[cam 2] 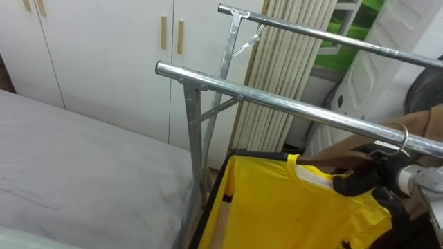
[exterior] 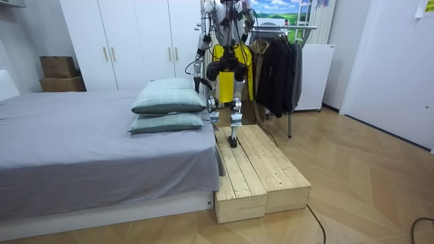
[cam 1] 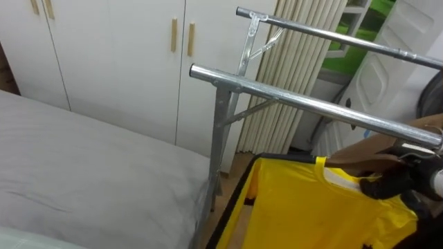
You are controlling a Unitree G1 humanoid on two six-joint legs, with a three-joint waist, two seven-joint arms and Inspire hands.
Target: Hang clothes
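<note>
1 black-edged yellow shirt (cam 1: pixel 311 204) hangs below the rail (cam 1: pixel 297 101), gripped by right hand (cam 1: pixel 392 182).

Room is showing bright, even light. Light is probably coming from the room's lamps. Glare is streaking the steel rails (cam 1: pixel 311 105); faint shadows are creasing the grey sheet (cam 1: pixel 83 173).

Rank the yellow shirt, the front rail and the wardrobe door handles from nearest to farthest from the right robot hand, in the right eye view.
1. Yellow shirt: held at its collar by the right robot hand.
2. Front rail: just above the hand.
3. Wardrobe door handles: far off at upper left, behind the rail.
</note>
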